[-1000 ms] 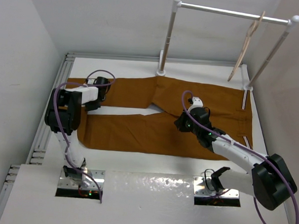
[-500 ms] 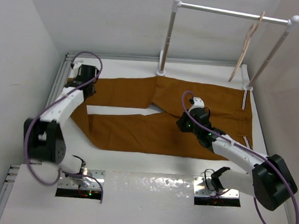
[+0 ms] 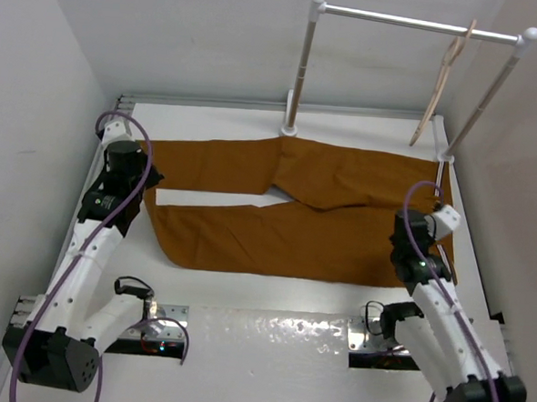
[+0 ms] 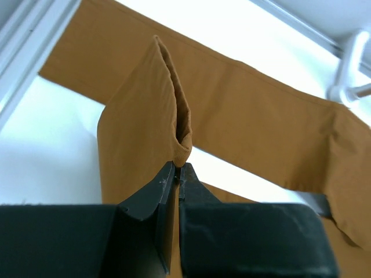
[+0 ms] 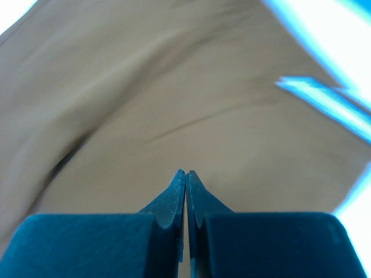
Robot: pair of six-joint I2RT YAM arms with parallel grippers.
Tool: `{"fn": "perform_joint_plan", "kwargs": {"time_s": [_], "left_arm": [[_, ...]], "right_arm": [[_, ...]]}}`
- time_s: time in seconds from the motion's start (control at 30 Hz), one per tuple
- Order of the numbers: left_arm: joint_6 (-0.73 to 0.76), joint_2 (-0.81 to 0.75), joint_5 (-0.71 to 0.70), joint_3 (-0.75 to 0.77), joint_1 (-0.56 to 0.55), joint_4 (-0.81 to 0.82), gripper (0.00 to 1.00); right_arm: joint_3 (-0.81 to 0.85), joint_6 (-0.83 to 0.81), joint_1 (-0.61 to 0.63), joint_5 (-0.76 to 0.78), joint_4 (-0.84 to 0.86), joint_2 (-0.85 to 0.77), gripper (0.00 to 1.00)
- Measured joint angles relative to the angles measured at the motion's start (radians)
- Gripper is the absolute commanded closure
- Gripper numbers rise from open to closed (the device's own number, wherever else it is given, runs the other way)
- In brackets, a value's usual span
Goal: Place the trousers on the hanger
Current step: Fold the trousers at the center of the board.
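The trousers lay spread flat on the white counter, waistband to the right and both legs running left, with a narrow strip of bare counter showing between the legs. At the left end of the legs a fold of the rust-brown cloth stood pinched up off the surface. The left hand had its jaws closed tight on the bottom of that fold, as the left wrist view showed plainly. Which leg's hem the fold belonged to was hard to tell from above, though it looked like the near one.

At the right end, the right hand sat over the waistband area near the right edge of the counter. In the right wrist view its jaws were pressed fully together, with blurred brown cloth filling the frame just beyond the tips. Whether any cloth was caught between them could not be made out.

The hanger was well apart from the trousers at the far right, hooked over the white clothes rail and hanging tilted beside the rail's right post.
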Motion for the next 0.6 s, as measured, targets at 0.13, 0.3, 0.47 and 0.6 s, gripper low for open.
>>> {"fn": "perform_joint_plan", "kwargs": {"time_s": [0.13,0.3,0.47,0.6], "left_arm": [[-0.008,-0.04,0.055,-0.007,0.0,0.018,1.0],[-0.026,-0.075,0.118,-0.03,0.0,0.058,1.0],[-0.031,-0.106,0.153,-0.048,0.0,0.069,1.0],[-0.039,-0.121,0.185,-0.053,0.0,0.08,1.0]], "right_arm": [[-0.05,0.074,-0.216,0.09,-0.101,-0.039,0.93],[-0.079,0.134,-0.603,0.06,-0.162,0.068,0.65],[-0.081,0.153,-0.75,0.002,-0.196,0.109,0.47],[-0.081,0.154,-0.764,-0.041,-0.187,0.122,0.51]]}}
